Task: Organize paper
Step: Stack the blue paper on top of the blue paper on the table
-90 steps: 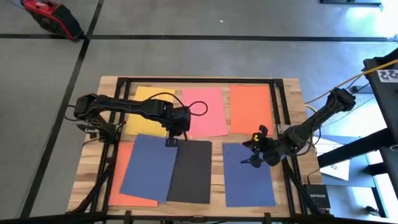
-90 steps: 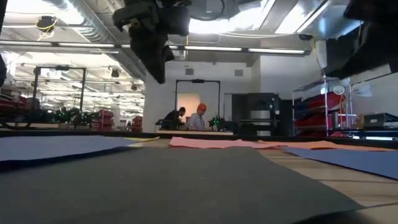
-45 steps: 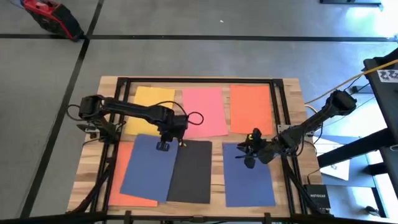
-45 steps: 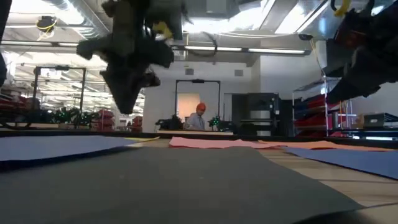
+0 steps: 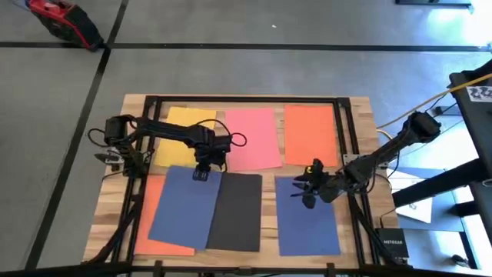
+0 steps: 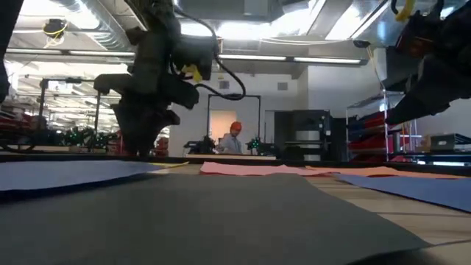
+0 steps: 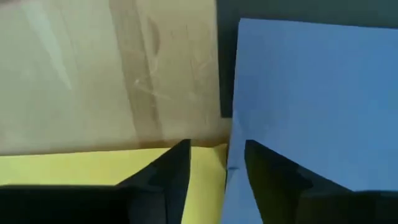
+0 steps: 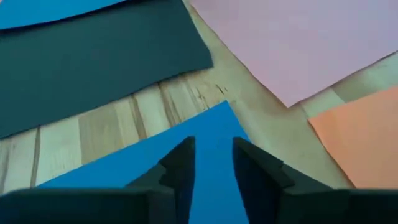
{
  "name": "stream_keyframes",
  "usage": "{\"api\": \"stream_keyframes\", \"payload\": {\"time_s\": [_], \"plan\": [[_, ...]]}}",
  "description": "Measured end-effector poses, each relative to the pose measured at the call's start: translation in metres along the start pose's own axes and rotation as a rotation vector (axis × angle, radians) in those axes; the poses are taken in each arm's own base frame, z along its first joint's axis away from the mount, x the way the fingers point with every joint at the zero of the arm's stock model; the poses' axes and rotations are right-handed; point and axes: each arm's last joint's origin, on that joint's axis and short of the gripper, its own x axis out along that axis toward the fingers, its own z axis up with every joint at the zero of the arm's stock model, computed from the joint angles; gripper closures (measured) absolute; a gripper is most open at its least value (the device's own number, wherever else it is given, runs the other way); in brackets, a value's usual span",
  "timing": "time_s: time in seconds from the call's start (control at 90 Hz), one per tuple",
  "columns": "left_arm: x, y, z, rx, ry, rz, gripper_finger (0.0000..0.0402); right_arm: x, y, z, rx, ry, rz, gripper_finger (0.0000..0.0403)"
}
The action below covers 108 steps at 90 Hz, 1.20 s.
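Where gripper [image 5: 201, 175] hovers, blue paper [image 5: 187, 204] beneath.

Readable brand label in the high view: NETGEAR

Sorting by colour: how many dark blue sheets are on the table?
2: one dark blue sheet front-left, overlapping the orange sheet; another dark blue sheet front-right. More could hide underneath.

This was a large industrial workshop or robotics lab. The pale slatted wooden table [image 5: 357, 138] stood on a grey concrete floor marked with dark lines [image 5: 231, 46]. Beyond it ran bright ceiling strip lights [image 6: 294, 57], exposed ductwork, shelving racks [image 6: 383, 136] and a seated person [image 6: 235, 138].
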Motion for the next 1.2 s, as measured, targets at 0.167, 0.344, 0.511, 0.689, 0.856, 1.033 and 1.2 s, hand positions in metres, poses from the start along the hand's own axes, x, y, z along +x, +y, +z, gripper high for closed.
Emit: {"api": "stream_keyframes", "payload": {"time_s": [0.167,0.344,0.511,0.689,0.856,1.033,1.2], "plan": [[0.001,0.000,0.002,0.006,-0.023,-0.046,0.0256,0.000,0.000,0.000,-0.001,0.002,0.001,0.0308],[0.001,0.000,0.001,0.011,-0.020,-0.049,0.0256,0.000,0.000,0.000,-0.001,0.002,0.001,0.0308],[0.006,0.000,-0.004,0.002,0.002,-0.056,0.0256,0.000,0.000,0.000,-0.002,0.003,0.003,0.0308],[0.017,-0.002,-0.012,-0.013,0.035,-0.066,0.0256,0.000,0.000,0.000,-0.003,0.003,0.002,0.0308],[0.018,-0.001,-0.009,-0.008,-0.004,-0.054,0.0256,0.000,0.000,0.000,-0.003,0.003,0.003,0.0308],[0.018,0.000,-0.006,-0.011,-0.038,-0.044,0.0272,0.000,0.000,0.000,-0.004,0.003,0.002,0.0308],[0.018,0.000,-0.005,-0.011,-0.039,-0.043,0.0322,0.000,0.000,0.000,-0.004,0.004,0.001,0.0308]]}}
